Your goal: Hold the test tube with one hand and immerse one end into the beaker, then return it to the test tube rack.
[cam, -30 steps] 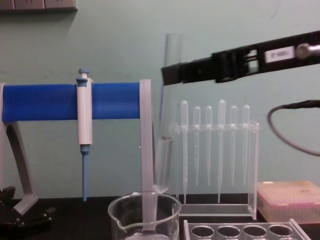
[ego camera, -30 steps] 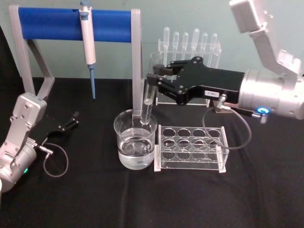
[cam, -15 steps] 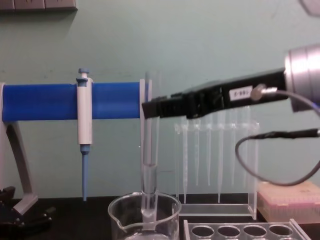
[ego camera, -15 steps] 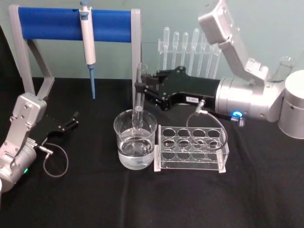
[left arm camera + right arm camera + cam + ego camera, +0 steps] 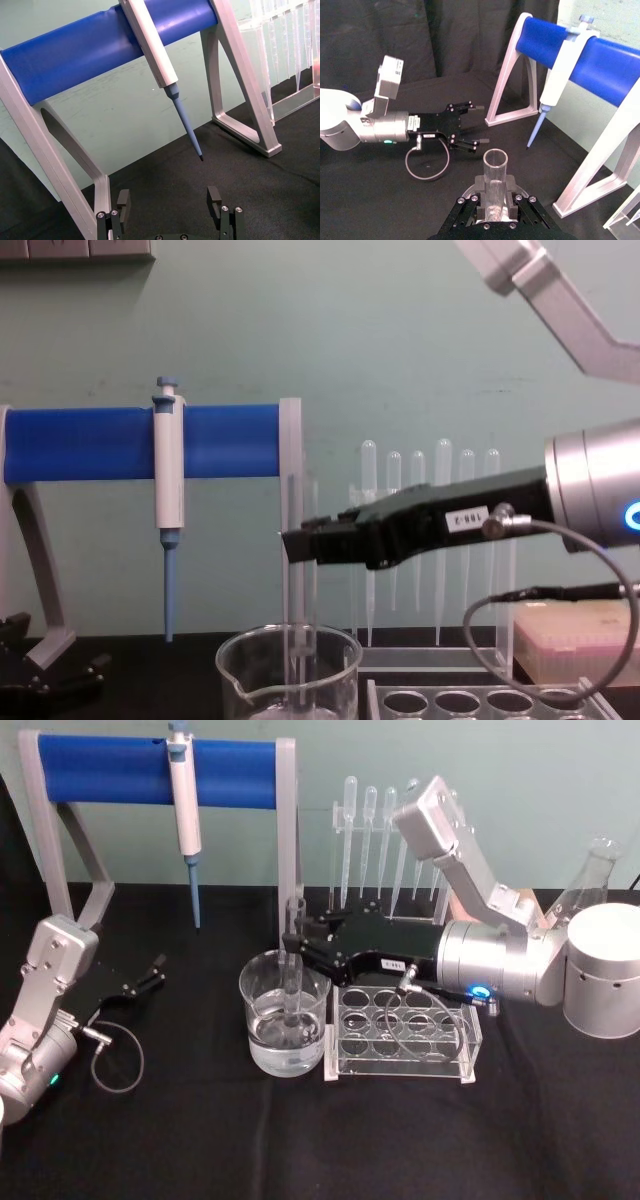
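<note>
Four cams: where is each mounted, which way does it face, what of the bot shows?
Head: high, looking down on table; right gripper holds test tube in beaker, left gripper parked left.
Chest: low, looking across; right gripper enters from right.
Left wrist: faces blue stand; own open fingers.
Right wrist: looks along test tube toward left gripper.
Shared: head and chest both show test tube in beaker.

Even, diffuse room light falls on my desk [image 5: 200, 1140]; its black surface swallows shadows, and small highlights glint on the beaker [image 5: 285, 1042] glass.
</note>
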Action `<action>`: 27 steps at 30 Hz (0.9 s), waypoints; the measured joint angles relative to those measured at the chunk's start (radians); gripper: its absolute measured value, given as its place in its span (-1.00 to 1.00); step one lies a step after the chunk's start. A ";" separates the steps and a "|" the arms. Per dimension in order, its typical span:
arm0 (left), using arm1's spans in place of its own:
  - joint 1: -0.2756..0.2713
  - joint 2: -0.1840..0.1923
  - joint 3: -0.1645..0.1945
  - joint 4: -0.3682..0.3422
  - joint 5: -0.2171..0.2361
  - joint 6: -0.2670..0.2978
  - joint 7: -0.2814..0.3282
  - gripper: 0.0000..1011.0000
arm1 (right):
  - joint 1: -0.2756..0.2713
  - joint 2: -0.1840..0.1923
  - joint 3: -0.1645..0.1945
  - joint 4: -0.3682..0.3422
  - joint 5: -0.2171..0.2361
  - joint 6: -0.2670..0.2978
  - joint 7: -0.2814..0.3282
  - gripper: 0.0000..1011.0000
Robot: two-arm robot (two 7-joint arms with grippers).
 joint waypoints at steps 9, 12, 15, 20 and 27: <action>0.000 0.000 0.000 0.000 0.000 0.000 0.000 0.98 | -0.026 -0.011 0.000 0.025 -0.026 -0.029 0.009 -0.52; 0.000 0.000 0.000 0.000 0.000 0.000 0.000 0.98 | -0.033 -0.015 0.003 0.035 -0.031 -0.035 0.011 -0.53; 0.000 0.000 0.000 0.000 0.000 0.000 0.000 0.98 | -0.040 -0.020 0.005 0.046 -0.037 -0.040 0.015 -0.52; 0.000 0.000 0.000 0.000 0.000 0.000 0.000 0.98 | -0.047 -0.026 0.008 0.056 -0.044 -0.042 0.018 -0.53; 0.000 0.000 0.000 0.000 0.000 0.000 0.000 0.98 | -0.053 -0.029 0.011 0.056 -0.055 -0.041 0.018 -0.52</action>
